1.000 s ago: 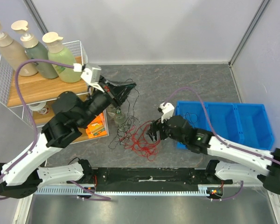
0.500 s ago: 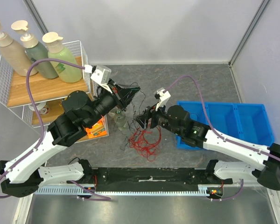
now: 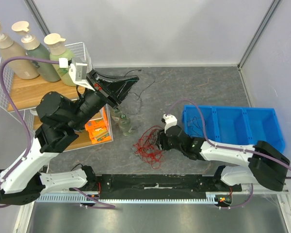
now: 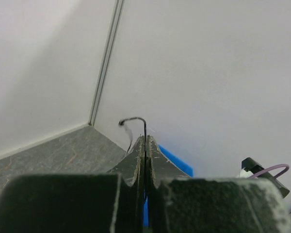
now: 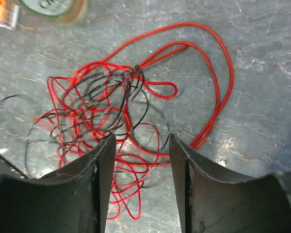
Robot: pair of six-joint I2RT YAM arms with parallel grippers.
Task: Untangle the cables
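Height changed: my left gripper [image 4: 144, 141] has risen, clenched on one thin black wire [image 4: 144, 122] poking past its tips. My right gripper [image 5: 140, 141], partly closed, has dropped to the loose red-and-black cable tangle [image 5: 94, 109] just ahead, ready to pin it.

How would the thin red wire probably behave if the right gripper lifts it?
Probably floppy: the thin red wire lies in loose curved loops. Likely light, being so thin. It may drag the thin black wires along, since they interlace.
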